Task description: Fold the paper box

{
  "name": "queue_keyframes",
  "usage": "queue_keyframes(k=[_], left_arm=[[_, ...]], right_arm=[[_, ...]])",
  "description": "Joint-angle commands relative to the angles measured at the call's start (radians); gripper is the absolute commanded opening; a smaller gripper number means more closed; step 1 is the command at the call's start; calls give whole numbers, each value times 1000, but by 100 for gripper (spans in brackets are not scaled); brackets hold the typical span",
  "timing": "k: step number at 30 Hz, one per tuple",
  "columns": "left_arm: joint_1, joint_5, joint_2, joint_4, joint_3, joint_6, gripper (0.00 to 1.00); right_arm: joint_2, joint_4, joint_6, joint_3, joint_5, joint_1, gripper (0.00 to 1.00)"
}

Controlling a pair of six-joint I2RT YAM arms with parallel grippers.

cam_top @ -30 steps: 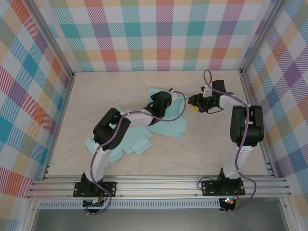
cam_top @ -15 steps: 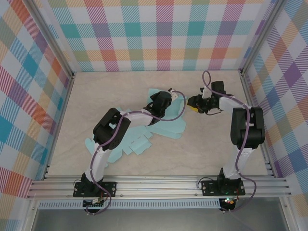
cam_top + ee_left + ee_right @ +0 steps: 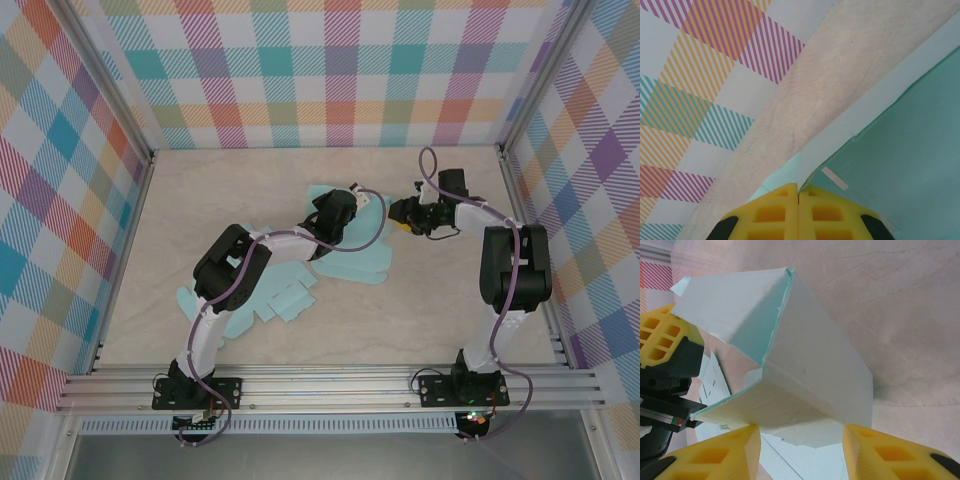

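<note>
1. In the top view, the paper box (image 3: 350,262) sits about mid-counter (image 3: 450,300). It's a pale teal die-cut sheet, still mostly flat. Loose flaps and tabs fan out toward 7 o'clock, under the left arm.
2. The part toward 1 o'clock is the only bit that looks folded. A panel stands up off the counter there, right between the two grippers.
3. The right wrist view shows that raised part up close (image 3: 815,355). Two panels meet at a sharp crease running off toward 4 o'clock. The outside faces look nearly white, with teal showing along the cut edge. More flat flaps lie underneath at 7 o'clock.
4. The left gripper (image 3: 358,205) is at the 9 o'clock side of that raised panel. In its own camera the yellow fingers (image 3: 780,215) are pressed tight together. A white paper edge (image 3: 900,130) runs straight down into the seam, so we'd say it's pinching the flap.
5. The right gripper (image 3: 397,215) is at the 3 o'clock side, with its fingers (image 3: 715,455) spread. The panel's lower edge hangs in the gap, but we can't tell if either finger touches it.
6. There's a plaid wall (image 3: 340,70) all around.
</note>
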Motion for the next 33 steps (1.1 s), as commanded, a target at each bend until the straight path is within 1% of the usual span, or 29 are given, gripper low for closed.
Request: queue_keyframes(k=[1, 6, 10, 14, 16, 20, 25, 33], left_arm=[[3, 19, -23, -1, -6, -20, 0], [-5, 26, -25, -5, -6, -28, 0], [-11, 30, -28, -5, -9, -29, 0], [-11, 46, -37, -5, -21, -31, 0], [-11, 55, -41, -11, -22, -32, 0], [-11, 69, -45, -16, -30, -35, 0], [-10, 76, -47, -15, -34, -33, 0], [-1, 88, -44, -27, -10, -48, 0]], right_arm=[[30, 53, -4, 30, 16, 14, 48], [57, 52, -21, 78, 83, 38, 48], [65, 84, -16, 81, 154, 48, 48], [74, 114, -20, 83, 225, 56, 44], [74, 128, -26, 81, 262, 60, 44], [73, 139, -47, 82, 311, 62, 49], [92, 125, -82, 108, 311, 61, 52], [111, 119, -130, 125, 218, 62, 54]])
